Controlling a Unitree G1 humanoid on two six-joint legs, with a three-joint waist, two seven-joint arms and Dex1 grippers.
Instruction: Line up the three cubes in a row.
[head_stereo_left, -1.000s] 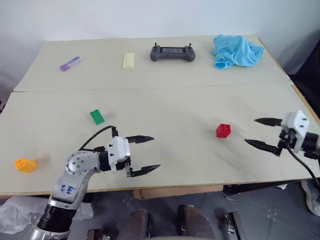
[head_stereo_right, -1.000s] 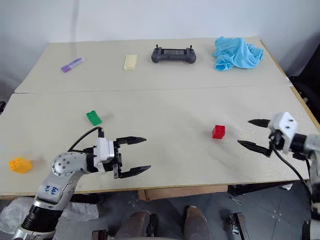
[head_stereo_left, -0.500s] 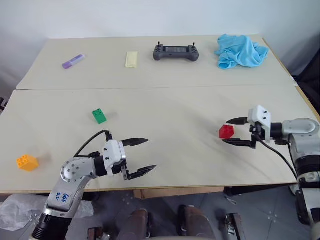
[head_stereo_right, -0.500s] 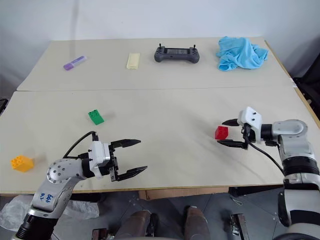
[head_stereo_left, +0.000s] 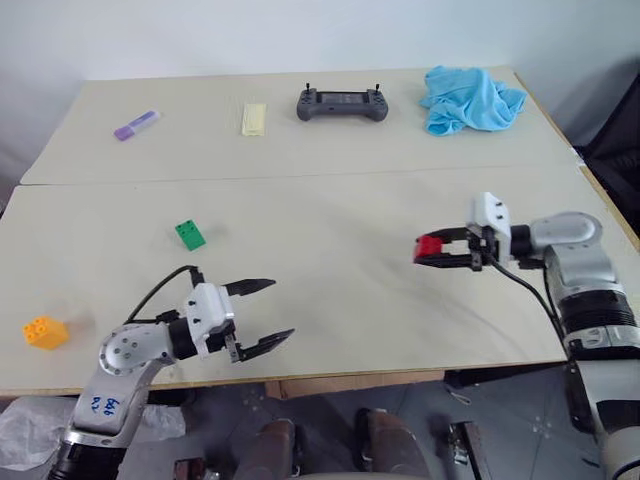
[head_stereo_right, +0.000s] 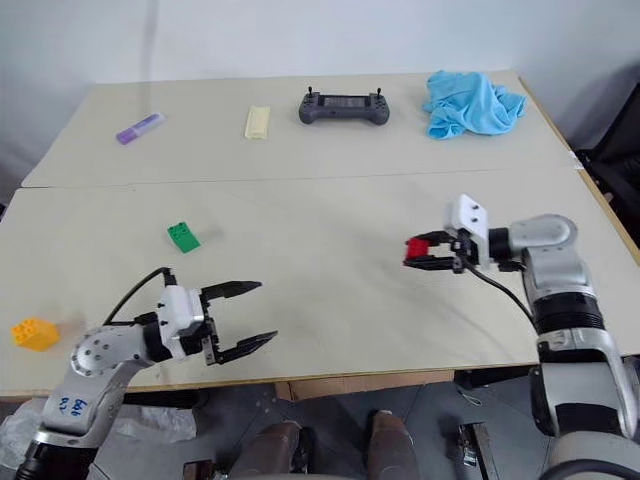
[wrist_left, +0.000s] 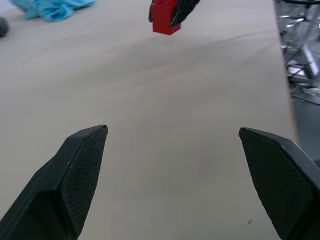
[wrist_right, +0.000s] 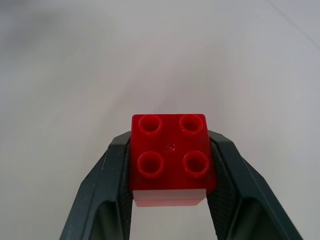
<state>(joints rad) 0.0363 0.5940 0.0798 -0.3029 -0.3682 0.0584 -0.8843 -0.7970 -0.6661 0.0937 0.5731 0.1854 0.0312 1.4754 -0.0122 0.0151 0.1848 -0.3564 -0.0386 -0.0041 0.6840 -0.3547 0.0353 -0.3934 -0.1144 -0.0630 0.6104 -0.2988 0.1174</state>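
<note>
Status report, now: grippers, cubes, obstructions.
Right gripper shut on red cube. Left gripper open, holding nothing. Green cube and yellow-orange cube apart on table. Nothing between them.

red cube (wrist_right: 171, 159): red, four studs
green cube (head_stereo_left: 190, 235): green
yellow-orange cube (head_stereo_left: 46, 332): orange
cloth (head_stereo_left: 470, 100): light blue
controller (head_stereo_left: 344, 104): dark grey
table (head_stereo_left: 330, 320): plain beige

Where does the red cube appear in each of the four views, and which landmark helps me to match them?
Left eye view: red cube, right of centre, between the right end effector's fingers.
Right eye view: same cube, right of centre.
Left wrist view: at the upper edge, fingers on it.
Right wrist view: centre, studs facing the camera.
Shared landmark: the blue cloth in both eye views and the left wrist view.
</note>
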